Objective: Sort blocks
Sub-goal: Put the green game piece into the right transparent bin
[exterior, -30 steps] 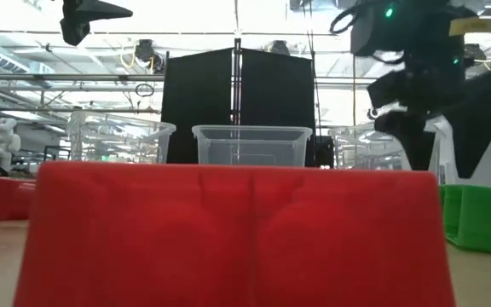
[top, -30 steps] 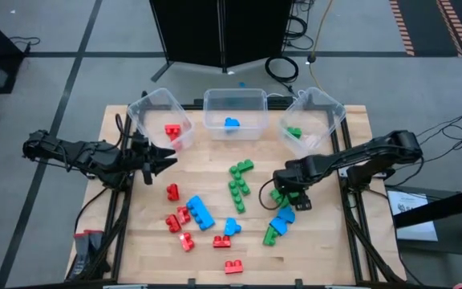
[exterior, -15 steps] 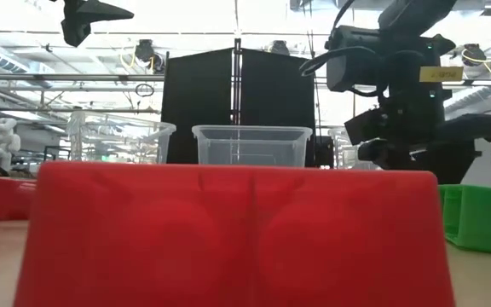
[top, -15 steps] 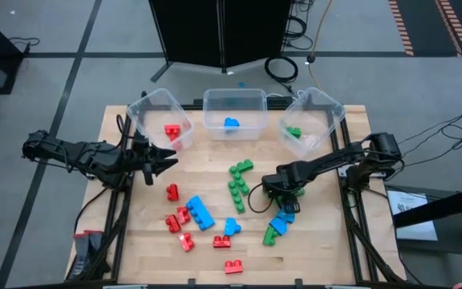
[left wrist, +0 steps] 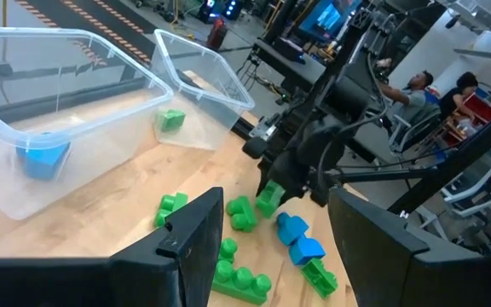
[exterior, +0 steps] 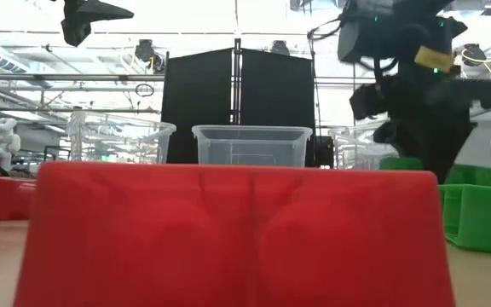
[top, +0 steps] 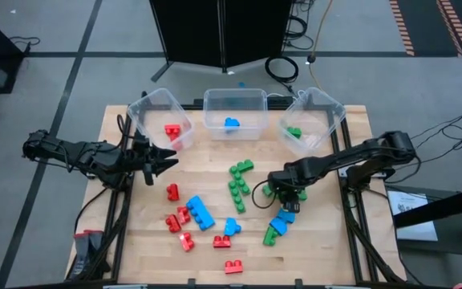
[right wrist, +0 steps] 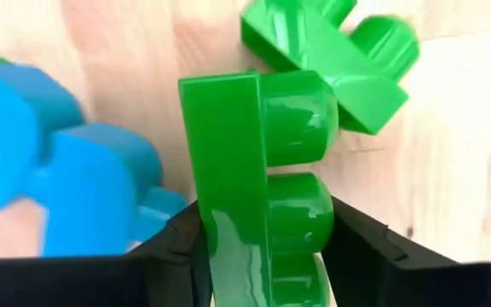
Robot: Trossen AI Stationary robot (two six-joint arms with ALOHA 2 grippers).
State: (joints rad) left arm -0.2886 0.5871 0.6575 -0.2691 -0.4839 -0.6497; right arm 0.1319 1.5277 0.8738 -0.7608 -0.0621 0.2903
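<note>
The right gripper (top: pixel 284 193) hangs low over the wooden table (top: pixel 327 249), near its right side, with its two dark fingers closed on a small green studded plastic brick (right wrist: pixel 258 196); the right wrist view shows that brick pinched between them, above another green brick (right wrist: pixel 331 51) and a blue one (right wrist: pixel 66 188) lying on the wood. It seems lifted clear of the table, though the overhead view is too coarse to be sure. The left gripper (top: pixel 160 160) waits by the left clear plastic bin (top: pixel 139 112), fingers spread and holding nothing. Sorting looks barely begun: the left bin holds at least two red bricks (top: pixel 172 132), the middle clear bin (top: pixel 215 100) one blue brick (top: pixel 231 124), and the right clear bin (top: pixel 331 108) one or two green bricks (top: pixel 293 132). Still loose on the table are a cluster of red bricks (top: pixel 179 221), a long blue brick (top: pixel 200 213), other blue pieces and several green bricks (top: pixel 237 183), so most of the job remains, the held green brick presumably going to the right bin.
</note>
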